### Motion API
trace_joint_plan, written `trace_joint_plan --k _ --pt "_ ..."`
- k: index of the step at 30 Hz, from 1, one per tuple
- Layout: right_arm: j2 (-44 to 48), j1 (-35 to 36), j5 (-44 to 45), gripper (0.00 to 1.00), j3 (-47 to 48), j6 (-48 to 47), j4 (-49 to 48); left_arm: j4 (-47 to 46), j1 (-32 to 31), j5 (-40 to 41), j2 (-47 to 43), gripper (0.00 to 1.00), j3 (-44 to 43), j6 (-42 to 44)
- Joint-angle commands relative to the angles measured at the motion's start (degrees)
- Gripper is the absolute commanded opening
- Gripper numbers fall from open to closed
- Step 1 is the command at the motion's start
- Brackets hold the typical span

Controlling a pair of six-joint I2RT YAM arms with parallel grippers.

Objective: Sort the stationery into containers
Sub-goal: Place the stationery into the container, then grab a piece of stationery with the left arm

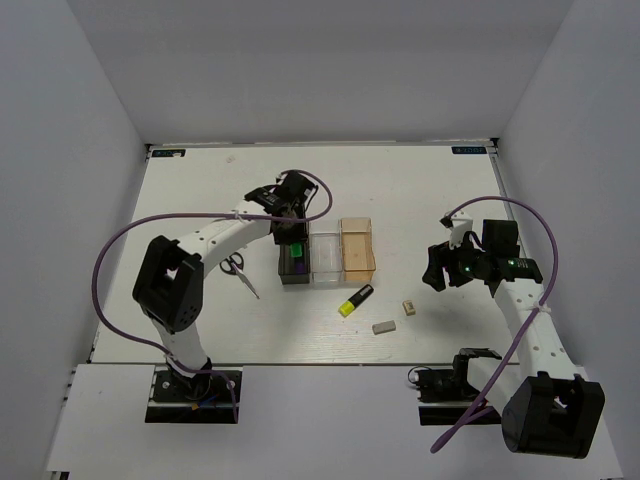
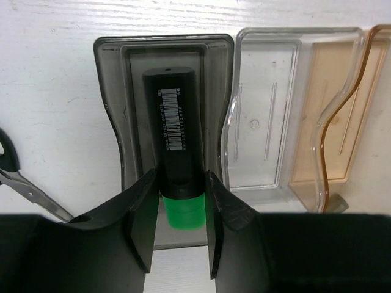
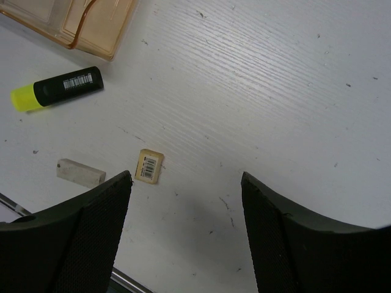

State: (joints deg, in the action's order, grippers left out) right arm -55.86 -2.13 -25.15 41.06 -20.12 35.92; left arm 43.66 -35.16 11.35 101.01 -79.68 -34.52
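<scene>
Seen from above, the left gripper point(image 1: 292, 240) is poised over the grey bin point(image 1: 296, 278), first in a row with the clear bin point(image 1: 325, 262) and orange bin point(image 1: 358, 250). Scissors point(image 1: 238, 268) lie left of the row. A yellow highlighter point(image 1: 355, 300), beige eraser point(image 1: 408, 308) and grey eraser point(image 1: 384, 326) lie on the table point(image 1: 200, 190) in front of it, near the right gripper point(image 1: 437, 268). In the left wrist view, a green highlighter point(image 2: 176, 122) is between the jaws near its coloured end, its body lined up lengthwise within the grey bin. In the right wrist view, the jaws are spread wide and empty, the beige eraser just beside one finger. That eraser is judged light, slightly soft and tiny, best pinched across its short sides. The highlighters are judged rigid and smooth, best taken mid-barrel.
</scene>
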Motion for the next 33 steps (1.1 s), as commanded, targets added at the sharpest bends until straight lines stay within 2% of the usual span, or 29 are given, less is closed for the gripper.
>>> trace_joint_plan --k 1,5,8,9,10,11,14,15,16,17,19,20,21,22,23,24,27,33 --pt "0.57 0.11 -0.08 0.75 -0.28 -0.62 -0.94 0.72 -0.26 0.51 -1.08 0.51 -3.03 1.91" --pt "0.57 0.11 -0.25 0.75 -0.28 -0.62 -1.03 1.51 -0.35 1.12 -1.61 0.65 -3.46 2.35" --pt "0.49 0.02 -0.17 0.75 -0.19 -0.88 -1.03 2.22 -0.35 1.48 -2.83 0.67 -4.08 3.06" --pt "0.48 0.2 -0.17 0.75 -0.19 -0.63 -1.03 2.48 -0.26 2.0 -3.1 0.65 -4.43 3.32" --pt "0.57 0.11 -0.17 0.75 -0.19 -0.62 -1.03 2.83 -0.26 2.35 -3.54 0.6 -4.26 3.41" --pt "0.75 0.11 -0.17 0.75 -0.19 -0.71 -0.94 2.83 -0.18 2.7 -5.28 0.44 -4.0 3.58" --pt "0.84 0.02 -0.17 0.75 -0.19 -0.62 -1.12 2.66 2.71 5.43 -9.15 0.2 0.48 3.41" --pt "0.84 0.11 -0.17 0.75 -0.28 -0.54 -1.03 2.83 4.03 5.43 -11.25 0.07 3.45 2.37" --pt "0.75 0.02 -0.08 0.75 -0.19 -0.62 -1.03 3.01 5.52 5.08 -13.36 0.02 5.13 1.83" --pt "0.84 0.02 -0.17 0.75 -0.28 -0.62 -1.12 3.1 10.67 3.69 -14.43 0.0 10.37 0.52" --pt "0.75 0.11 -0.17 0.75 -0.28 -0.62 -1.12 2.48 14.13 1.41 -17.5 0.0 13.66 -0.63" --pt "0.57 0.11 -0.08 0.75 -0.19 -0.71 -1.2 2.48 18.24 1.13 -17.86 0.0 17.24 -0.72" --pt "0.49 0.2 -0.08 0.75 -0.1 -0.54 -1.21 2.74 19.67 0.86 -18.48 0.17 18.23 -1.07" --pt "0.31 0.2 0.01 0.75 -0.19 -0.54 -1.12 2.75 21.78 0.43 -18.4 0.27 19.11 -1.25" --pt "0.31 0.28 0.01 0.75 -0.19 -0.62 -1.03 2.66 22.67 0.42 -18.48 0.3 21.47 -1.34" --pt "0.05 0.29 -0.08 0.75 -0.1 -0.45 -1.03 2.14 25.2 0.16 -18.22 0.37 22.1 -1.51" --pt "0.14 0.11 -0.08 0.75 -0.19 -0.45 -0.94 0.38 27.93 -1.68 -17.43 0.39 24.91 -1.6" --pt "-0.22 0.2 0.01 0.75 -0.19 -0.45 -1.12 -1.38 30.06 -3.44 -12.51 0.39 24.57 -1.34"
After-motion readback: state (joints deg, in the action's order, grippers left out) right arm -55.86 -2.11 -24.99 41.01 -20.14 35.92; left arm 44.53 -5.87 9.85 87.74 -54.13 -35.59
